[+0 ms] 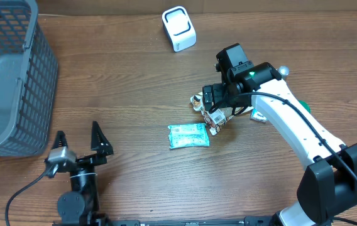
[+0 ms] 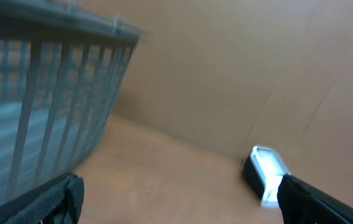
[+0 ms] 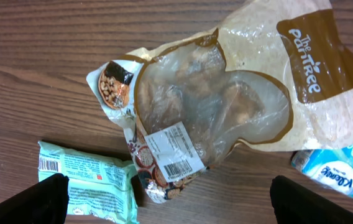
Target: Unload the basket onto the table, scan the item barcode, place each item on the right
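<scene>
A grey basket (image 1: 2, 81) is filling the table's (image 1: 134, 75) far left corner. Right of centre, the "Tree"-lettered snack bag (image 3: 226, 106) with its barcode label is lying beneath the released right end effector (image 3: 170, 196), touching a Kleenex pack (image 3: 335, 168). The left end effector (image 1: 78, 133) is gaping near the front edge.

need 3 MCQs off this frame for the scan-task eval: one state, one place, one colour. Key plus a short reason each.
1. The left gripper and right gripper are:
A. both open
B. both shut
C. one open, one shut

2. The white scanner is:
A. under the right gripper
B. alone at the far side of the table
C. beside the left gripper

3. The small packet beside the snack bag is:
A. red
B. black
C. mint green

Key:
1 A, both pairs of fingers stand spread wide.
2 B, the overhead view shows it apart from the items.
3 C, it shows green in the overhead and right wrist views.
</scene>
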Tool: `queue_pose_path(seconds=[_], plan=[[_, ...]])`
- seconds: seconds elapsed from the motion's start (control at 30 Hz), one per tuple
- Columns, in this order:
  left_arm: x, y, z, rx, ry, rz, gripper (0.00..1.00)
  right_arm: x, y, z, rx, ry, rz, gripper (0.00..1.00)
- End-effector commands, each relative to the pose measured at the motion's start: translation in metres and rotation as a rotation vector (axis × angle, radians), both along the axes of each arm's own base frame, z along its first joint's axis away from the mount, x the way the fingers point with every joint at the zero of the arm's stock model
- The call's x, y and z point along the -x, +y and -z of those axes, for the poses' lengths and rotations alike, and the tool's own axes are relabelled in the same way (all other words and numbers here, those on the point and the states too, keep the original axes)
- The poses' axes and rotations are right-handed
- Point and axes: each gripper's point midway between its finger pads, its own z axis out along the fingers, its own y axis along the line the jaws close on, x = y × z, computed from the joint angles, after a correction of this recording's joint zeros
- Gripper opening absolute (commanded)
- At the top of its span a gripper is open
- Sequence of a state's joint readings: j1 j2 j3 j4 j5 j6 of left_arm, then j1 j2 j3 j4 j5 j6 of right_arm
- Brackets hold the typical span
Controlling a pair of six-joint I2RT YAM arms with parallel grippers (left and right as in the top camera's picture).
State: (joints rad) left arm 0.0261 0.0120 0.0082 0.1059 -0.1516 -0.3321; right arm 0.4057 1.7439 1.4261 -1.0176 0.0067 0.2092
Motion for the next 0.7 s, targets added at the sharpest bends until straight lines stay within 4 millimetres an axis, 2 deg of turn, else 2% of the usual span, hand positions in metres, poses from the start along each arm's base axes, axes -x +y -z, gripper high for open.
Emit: queue_pose_path(seconds=[0.0, 0.1, 0.67], plan=[[-0.001, -0.001, 0.024, -0.013, 0.096, 0.0, 0.99, -0.001, -0.001, 0.001, 0.001, 0.0, 0.007, 1.0], [-0.001, -0.001, 0.041, -0.011, 0.167, 0.001, 1.0, -0.001, -0.001, 0.001, 0.001, 0.0, 0.007, 1.0], [-0.001, -0.001, 0.041, -0.011, 0.167, 0.001, 1.0, -0.001, -0.001, 0.001, 0.001, 0.0, 0.007, 1.0]])
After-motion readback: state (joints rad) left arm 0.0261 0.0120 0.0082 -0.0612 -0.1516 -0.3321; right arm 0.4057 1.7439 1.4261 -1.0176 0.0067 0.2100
